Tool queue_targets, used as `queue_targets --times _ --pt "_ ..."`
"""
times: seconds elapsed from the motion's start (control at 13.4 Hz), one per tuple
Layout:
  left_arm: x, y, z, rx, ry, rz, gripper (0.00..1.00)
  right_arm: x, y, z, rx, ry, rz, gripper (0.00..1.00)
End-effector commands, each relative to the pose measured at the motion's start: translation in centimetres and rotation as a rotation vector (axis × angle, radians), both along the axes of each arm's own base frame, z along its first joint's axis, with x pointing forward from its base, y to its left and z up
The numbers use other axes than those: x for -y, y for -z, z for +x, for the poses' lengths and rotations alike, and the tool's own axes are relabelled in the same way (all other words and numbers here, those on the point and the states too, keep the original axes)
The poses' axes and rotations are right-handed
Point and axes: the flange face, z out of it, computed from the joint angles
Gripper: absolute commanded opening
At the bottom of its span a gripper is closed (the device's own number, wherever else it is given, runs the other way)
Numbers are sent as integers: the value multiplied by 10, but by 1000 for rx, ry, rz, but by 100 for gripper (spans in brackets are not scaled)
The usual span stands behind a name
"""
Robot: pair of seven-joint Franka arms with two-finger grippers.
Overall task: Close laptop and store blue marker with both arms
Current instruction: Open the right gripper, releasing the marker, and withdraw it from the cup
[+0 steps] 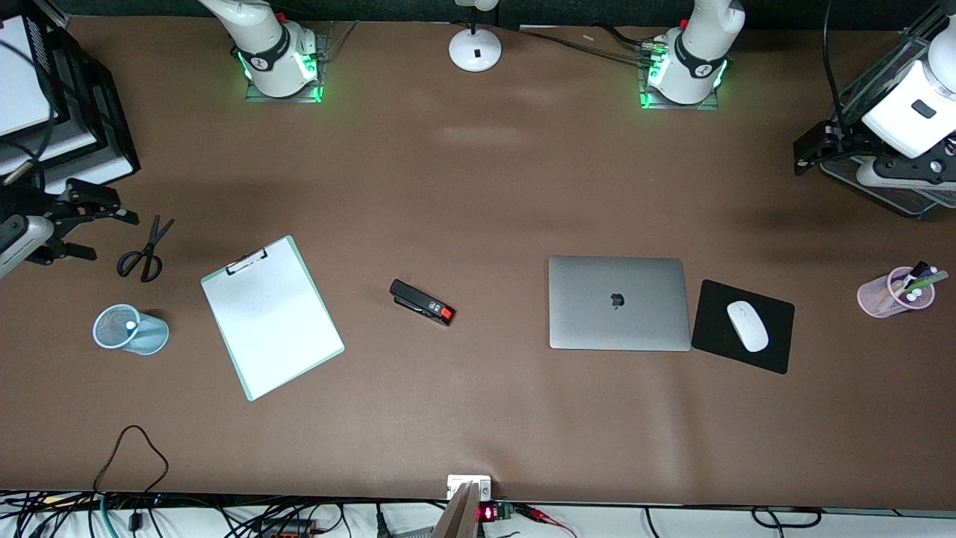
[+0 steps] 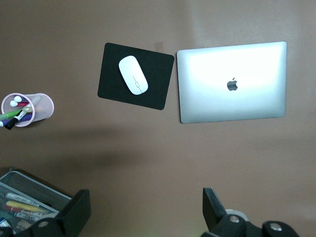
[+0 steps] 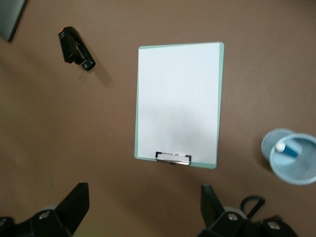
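On the brown table [image 1: 478, 187], the laptop [image 1: 618, 302] lies closed.

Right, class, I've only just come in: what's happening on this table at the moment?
Nothing is being handled. The laptop lies shut beside the mouse pad, and the blue marker stands in the blue mesh cup near the clipboard. Both arms are pulled back. The left tool hangs open above the table near the laptop and the right tool hangs open above it near the clipboard, each holding nothing.
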Motion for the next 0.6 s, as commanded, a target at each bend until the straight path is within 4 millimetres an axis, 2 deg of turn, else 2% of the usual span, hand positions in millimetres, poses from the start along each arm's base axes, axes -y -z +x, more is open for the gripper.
queue_targets --times 0.0,0.22,0.37,0.52 --pt "-1 -7 0 -6 18 -18 100 -17 -6 -13 -62 114 -65 100" --pt "-1 -6 0 -17 16 -17 100 -33 -12 -21 -151 285 -170 100" --pt "-1 -6 -1 -17 17 -19 100 -32 -25 -35 -225 457 -237 100" --pt "-4 -6 -1 -17 13 -19 100 -32 -45 -39 -204 465 -357 100"
